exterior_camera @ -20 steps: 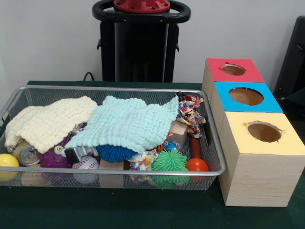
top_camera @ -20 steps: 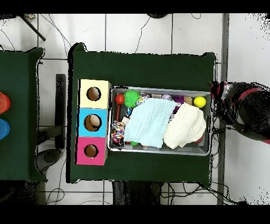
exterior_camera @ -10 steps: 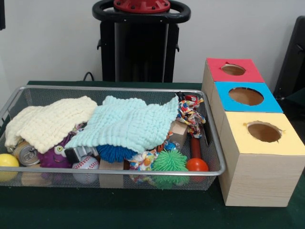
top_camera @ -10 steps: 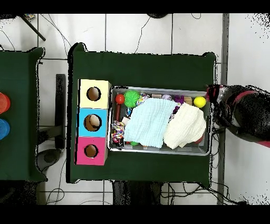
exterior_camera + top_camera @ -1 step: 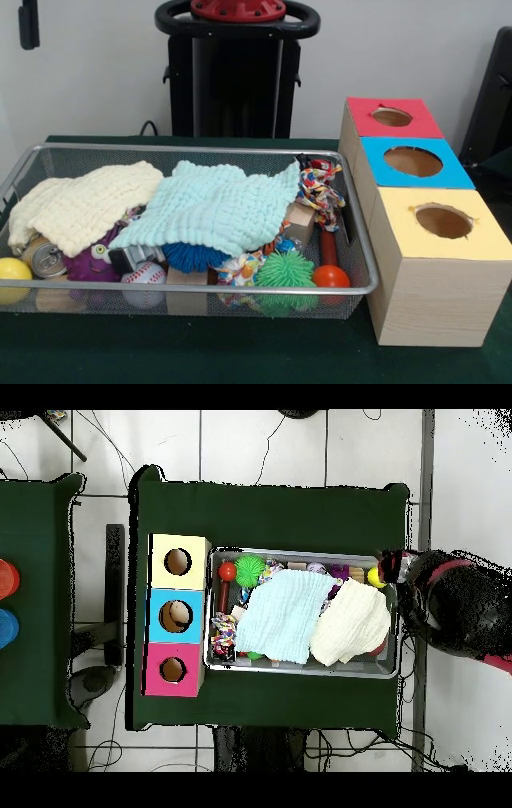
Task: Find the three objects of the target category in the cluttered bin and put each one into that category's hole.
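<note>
Bin (image 5: 364, 264) full of toys under two cloths, tool (image 5: 30, 24) at top-left edge, grip state unclear

One wire basket (image 5: 240, 150) holds two cloths, a cream one (image 5: 84, 204) at nine o'clock and a pale blue one (image 5: 220, 206) at centre. Two spiky balls, blue (image 5: 192, 256) and green (image 5: 286, 270), lie at six o'clock. One baseball (image 5: 144, 278), one yellow ball (image 5: 14, 270), one can (image 5: 46, 258). Three boxes with one hole each: red (image 5: 392, 118), blue (image 5: 413, 162), yellow (image 5: 442, 222).
</note>
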You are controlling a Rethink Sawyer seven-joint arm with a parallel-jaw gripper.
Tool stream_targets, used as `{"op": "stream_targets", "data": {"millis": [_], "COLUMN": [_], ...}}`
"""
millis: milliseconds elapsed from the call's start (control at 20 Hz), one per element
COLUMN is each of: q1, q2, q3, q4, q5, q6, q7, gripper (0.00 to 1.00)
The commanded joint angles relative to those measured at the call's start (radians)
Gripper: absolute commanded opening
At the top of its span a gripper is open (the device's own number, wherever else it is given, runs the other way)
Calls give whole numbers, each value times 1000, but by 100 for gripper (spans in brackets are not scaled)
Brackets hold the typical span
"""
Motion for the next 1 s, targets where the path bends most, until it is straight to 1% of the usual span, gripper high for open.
{"op": "stream_targets", "data": {"millis": [50, 200, 500, 700, 850, 1000], "q1": [31, 41, 51, 70, 76, 75], "q2": [-12, -13, 13, 56, 100, 126], "q3": [64, 62, 69, 47, 36, 32], "q4": [142, 147, 152, 138, 135, 135], "q5": [4, 6, 14, 1, -14, -18], "q6": [47, 50, 44, 47, 8, -26], "q7": [-42, -32, -25, 1, 18, 27], "gripper": [100, 100, 100, 100, 100, 100]}}
